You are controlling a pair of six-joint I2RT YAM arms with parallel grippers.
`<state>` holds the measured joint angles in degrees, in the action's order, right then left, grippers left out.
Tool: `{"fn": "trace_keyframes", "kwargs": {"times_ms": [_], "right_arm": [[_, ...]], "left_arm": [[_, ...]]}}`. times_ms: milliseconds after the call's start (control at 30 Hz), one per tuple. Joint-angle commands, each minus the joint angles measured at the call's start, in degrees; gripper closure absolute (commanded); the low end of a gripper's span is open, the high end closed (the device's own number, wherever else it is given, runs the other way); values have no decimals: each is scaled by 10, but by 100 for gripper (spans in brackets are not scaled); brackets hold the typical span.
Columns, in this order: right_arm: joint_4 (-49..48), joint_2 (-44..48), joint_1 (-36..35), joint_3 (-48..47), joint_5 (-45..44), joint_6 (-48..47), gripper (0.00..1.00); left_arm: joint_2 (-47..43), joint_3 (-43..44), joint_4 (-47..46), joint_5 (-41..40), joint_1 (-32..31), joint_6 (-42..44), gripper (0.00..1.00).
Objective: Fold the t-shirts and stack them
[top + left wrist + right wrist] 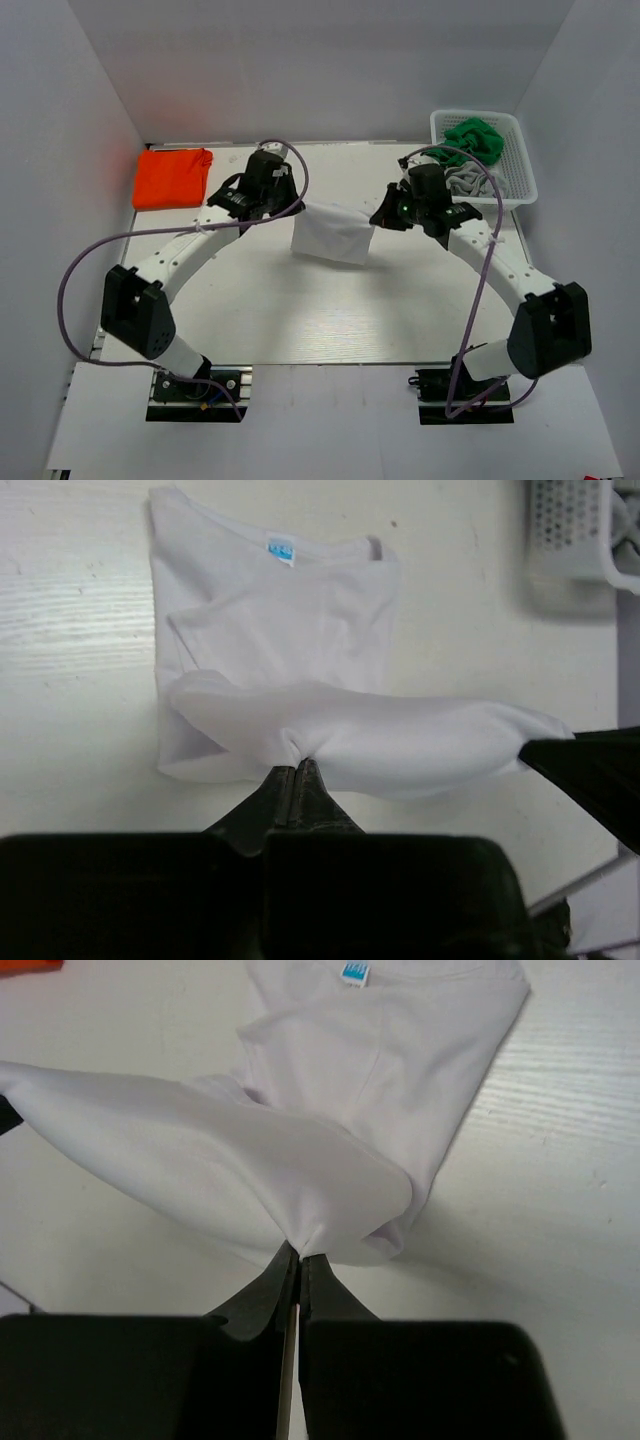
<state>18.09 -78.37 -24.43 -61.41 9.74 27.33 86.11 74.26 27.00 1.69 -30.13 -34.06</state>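
A white t-shirt [330, 235] lies partly folded at the table's middle, collar label toward the far side. My left gripper [296, 206] is shut on its near left corner [292, 742], and my right gripper [376, 220] is shut on its near right corner [300, 1240]. Both hold that edge lifted above the rest of the shirt [270, 610] [390, 1070]. A folded orange t-shirt [172, 177] lies at the far left. A green t-shirt [474, 135] and a grey t-shirt [470, 180] are bunched in the white mesh basket [520, 160].
The basket stands at the far right corner and shows in the left wrist view [575, 535]. White walls enclose the table on the left, the right and the back. Purple cables loop off both arms.
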Motion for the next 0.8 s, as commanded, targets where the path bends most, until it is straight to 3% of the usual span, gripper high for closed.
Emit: {"fn": "trace_keyframes", "kwargs": {"times_ms": [0,133,500,600,633,667,700,733,767], "right_arm": [[-18,-41,14,-59,-31,-18,100],[-23,-100,31,-103,-26,-21,100],[-1,-278,64,-227,-53,-28,100],[-48,-331,65,-251,-46,-53,100],[-65,-344,65,-253,-39,-60,89],[-85,-372,67,-277,-22,-67,86],[-92,-401,68,-291,-8,-75,82],[-84,-427,66,-326,-1,-77,71],[-56,-437,69,-361,1,-81,19]], "left_arm": [[52,61,12,-79,2,15,100],[120,119,24,-126,8,21,100],[302,279,46,-134,37,33,100],[339,316,52,-134,44,39,96],[364,327,52,-139,44,39,87],[376,351,52,-139,51,48,53],[389,366,52,-133,51,48,33],[399,383,59,-123,56,58,8],[412,403,59,-116,56,65,0]]}}
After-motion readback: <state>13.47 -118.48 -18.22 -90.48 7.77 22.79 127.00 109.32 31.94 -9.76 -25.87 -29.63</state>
